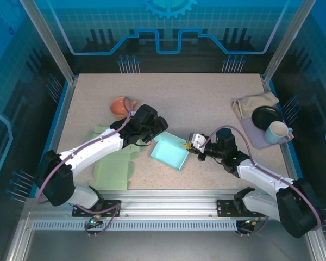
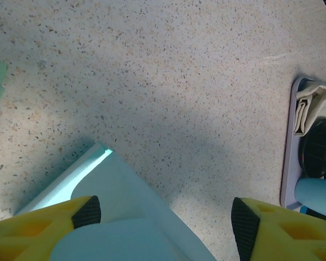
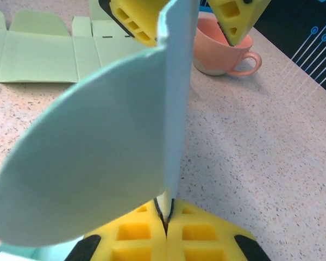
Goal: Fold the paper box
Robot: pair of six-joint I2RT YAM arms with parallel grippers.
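Observation:
A light blue paper box (image 1: 170, 153) lies partly folded in the middle of the table. My right gripper (image 1: 191, 142) is shut on the box's right edge, and in the right wrist view its yellow fingers (image 3: 165, 217) pinch a blue flap (image 3: 114, 136) that stands up. My left gripper (image 1: 155, 130) hovers over the box's far left corner. Its yellow fingers (image 2: 261, 223) stand wide apart, with the blue box (image 2: 119, 217) under the left one and across most of the gap between them. My left gripper's fingers (image 3: 146, 19) also show beyond the flap in the right wrist view.
A flat light green box blank (image 1: 111, 163) lies under the left arm. A pink cup (image 1: 121, 106) stands behind it. At the right, a grey tray (image 1: 250, 133) holds a blue mug (image 1: 277, 131), a black disc (image 1: 266, 115) and a beige cloth (image 1: 252, 103).

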